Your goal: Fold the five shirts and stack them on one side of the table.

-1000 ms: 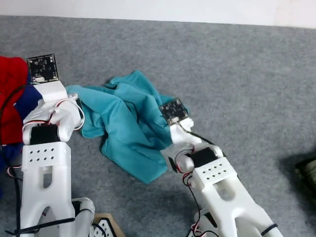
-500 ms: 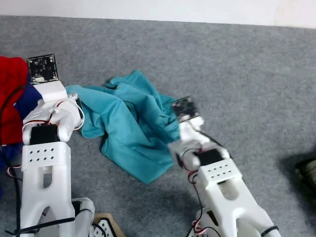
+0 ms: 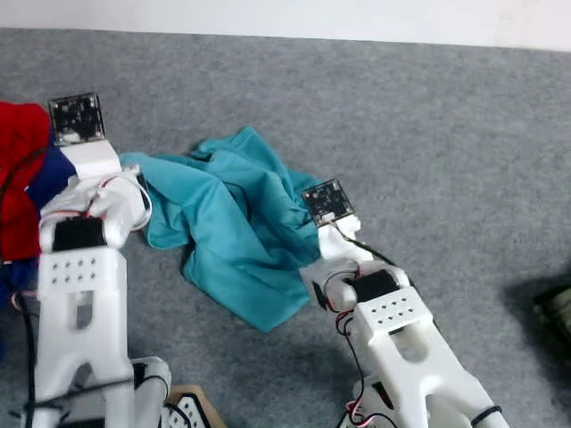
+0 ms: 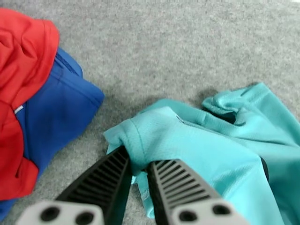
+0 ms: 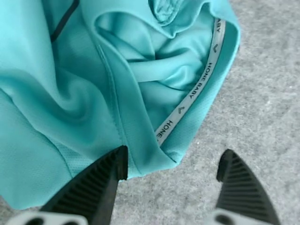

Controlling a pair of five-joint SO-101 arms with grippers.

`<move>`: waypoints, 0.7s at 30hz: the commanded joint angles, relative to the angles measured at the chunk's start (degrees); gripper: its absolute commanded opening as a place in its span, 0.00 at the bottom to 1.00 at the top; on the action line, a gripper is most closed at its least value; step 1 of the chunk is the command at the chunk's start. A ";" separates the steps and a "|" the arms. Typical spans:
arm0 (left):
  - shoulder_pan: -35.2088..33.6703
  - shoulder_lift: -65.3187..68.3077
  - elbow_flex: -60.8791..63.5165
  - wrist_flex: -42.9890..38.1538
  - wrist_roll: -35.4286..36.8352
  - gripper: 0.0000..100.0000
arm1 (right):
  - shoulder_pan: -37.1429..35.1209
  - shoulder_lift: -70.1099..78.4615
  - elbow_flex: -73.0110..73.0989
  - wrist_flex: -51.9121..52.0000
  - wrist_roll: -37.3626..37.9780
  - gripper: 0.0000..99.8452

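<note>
A crumpled teal shirt (image 3: 236, 232) lies in the middle of the grey table. My left gripper (image 4: 137, 161) is shut on a folded corner of this teal shirt (image 4: 197, 145), at its left end by the left arm (image 3: 85, 232). My right gripper (image 5: 171, 180) stands open over the shirt's right edge, close to the collar (image 5: 190, 105) with its printed neck tape; one finger (image 5: 101, 180) lies over the cloth, the other over bare table. A red shirt (image 4: 23, 65) lies on a blue shirt (image 4: 56, 112) at the table's left edge (image 3: 18, 169).
A dark object (image 3: 555, 308) sits at the right edge of the table. A small cardboard piece (image 3: 192, 406) lies between the arm bases at the front. Bare grey surface (image 3: 428, 116) stretches across the back and right.
The right arm swung right off the shirt's edge, then came partly back left. The left arm shifted slightly toward the back, still holding the shirt corner.
</note>
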State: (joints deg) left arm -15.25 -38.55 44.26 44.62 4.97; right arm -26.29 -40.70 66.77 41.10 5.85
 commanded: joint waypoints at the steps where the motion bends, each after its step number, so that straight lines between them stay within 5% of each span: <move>1: 0.92 11.91 -13.93 8.88 2.37 0.01 | -1.71 -0.92 -0.66 0.04 0.70 0.28; 6: -0.04 28.70 -26.95 11.69 2.81 0.01 | -1.01 0.04 -0.48 -2.86 0.88 0.09; 17: -3.82 39.25 -40.22 14.77 10.11 0.01 | 7.78 17.54 -12.18 -3.47 3.34 0.01; 21: -3.82 39.60 -40.13 14.68 10.11 0.01 | 14.20 17.98 -15.69 -5.41 -1.05 0.01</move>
State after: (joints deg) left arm -18.42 1.01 6.64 59.03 14.46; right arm -18.20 -22.77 56.57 38.37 8.13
